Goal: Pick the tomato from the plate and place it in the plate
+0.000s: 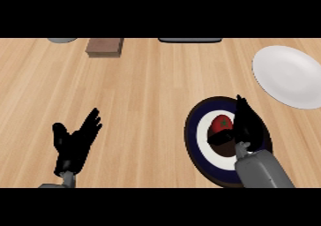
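- Grey forearm of the right hand [246, 128] comes in at the counter's near edge towards the right-hand corner, and lies across the near part of the dark plate [193, 140]
- Right hand hangs over that plate with its fingers stretched towards the far edge and its thumb reaching left; the hand looks spread, not closed round anything
- Tomato [222, 124] sits on the brown middle of the dark plate, red with a green stalk end, just left of the right hand's fingers and beyond the thumb; whether the thumb touches it I cannot tell
- It is round, so no long axis governs the grasp; what matters, as I judge it, is that the fruit lies in the crook between thumb and fingers, ready for them to curl in
- Left hand [75, 143] rests open near the counter's near edge on the left, fingers up, well apart from the tomato; the right hand is far nearer
- White plate [290, 77] lies at the counter's right edge, beyond the dark plate, with nothing on it; this looks to be the goal
- Brown block [104, 47] lies by the far edge
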Available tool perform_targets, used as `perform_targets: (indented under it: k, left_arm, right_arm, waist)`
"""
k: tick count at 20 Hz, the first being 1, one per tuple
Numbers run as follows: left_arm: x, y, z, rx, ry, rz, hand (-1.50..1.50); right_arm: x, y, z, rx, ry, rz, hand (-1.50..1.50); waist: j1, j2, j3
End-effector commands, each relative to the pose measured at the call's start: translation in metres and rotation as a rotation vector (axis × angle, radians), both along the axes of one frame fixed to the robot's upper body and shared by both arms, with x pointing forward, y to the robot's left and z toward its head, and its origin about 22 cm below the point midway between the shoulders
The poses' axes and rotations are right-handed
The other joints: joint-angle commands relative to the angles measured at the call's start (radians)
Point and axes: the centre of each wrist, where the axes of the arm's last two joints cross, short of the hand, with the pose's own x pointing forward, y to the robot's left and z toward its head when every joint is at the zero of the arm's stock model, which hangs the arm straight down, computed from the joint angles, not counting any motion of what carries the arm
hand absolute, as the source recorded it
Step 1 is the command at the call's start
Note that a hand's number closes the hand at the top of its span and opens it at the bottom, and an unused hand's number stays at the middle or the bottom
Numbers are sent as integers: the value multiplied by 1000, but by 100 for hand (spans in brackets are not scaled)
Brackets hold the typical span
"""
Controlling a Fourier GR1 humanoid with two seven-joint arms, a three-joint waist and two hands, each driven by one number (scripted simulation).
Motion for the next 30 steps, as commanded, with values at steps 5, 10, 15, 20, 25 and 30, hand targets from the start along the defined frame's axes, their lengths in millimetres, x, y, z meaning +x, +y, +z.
perform_targets:
  k: [5, 10, 15, 20, 25, 30]
  left_arm:
    - [3, 7, -1, 12, 20, -10, 0]
    - [-6, -1, -14, -11, 8, 3, 0]
    - [9, -8, 3, 0, -23, -44, 0]
    - [14, -21, 11, 0, -59, -114, 0]
    - [16, -24, 13, 10, -57, -136, 0]
    - [17, -31, 14, -3, -55, -158, 0]
  right_arm:
    - [17, -9, -11, -81, 54, 124, 150]
    - [-1, -7, -27, -131, 45, 126, 150]
    - [82, 24, 21, -140, 16, -175, 150]
    - [120, -8, 68, -170, -108, -438, 150]
    - [142, -36, 109, -379, -373, -527, 150]
    - [154, -40, 136, -399, -524, -655, 150]
  waist:
    - [0, 0, 0]
    - [-2, 0, 0]
    - [55, 21, 0]
    - [127, 55, -1]
    - [145, 58, -1]
    - [144, 57, 0]
